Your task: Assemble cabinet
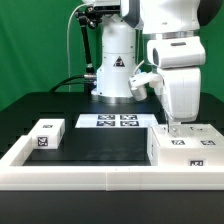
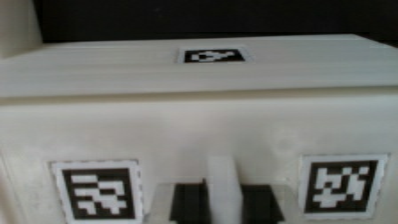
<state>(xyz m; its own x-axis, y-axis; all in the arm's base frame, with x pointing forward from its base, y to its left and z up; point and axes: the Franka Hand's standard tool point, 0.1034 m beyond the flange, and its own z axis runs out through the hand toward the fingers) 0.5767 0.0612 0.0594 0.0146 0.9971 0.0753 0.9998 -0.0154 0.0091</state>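
The cabinet's large white shell (image 1: 186, 148) lies on the table at the exterior view's right, with tags on its top and front. My gripper (image 1: 177, 127) is straight above it, fingertips down at its top face. In the wrist view the shell (image 2: 196, 100) fills the picture, and my gripper (image 2: 224, 204) has its two dark fingers (image 2: 185, 202) close on either side of a thin upright white piece on the shell. One small white tagged block (image 1: 47, 136) sits apart at the exterior view's left. The other small blocks are not in view.
The marker board (image 1: 112, 121) lies flat in the middle, in front of the arm's base. A long low white border rail (image 1: 90, 178) runs along the front and up the left side. Black tabletop lies between the small block and the shell.
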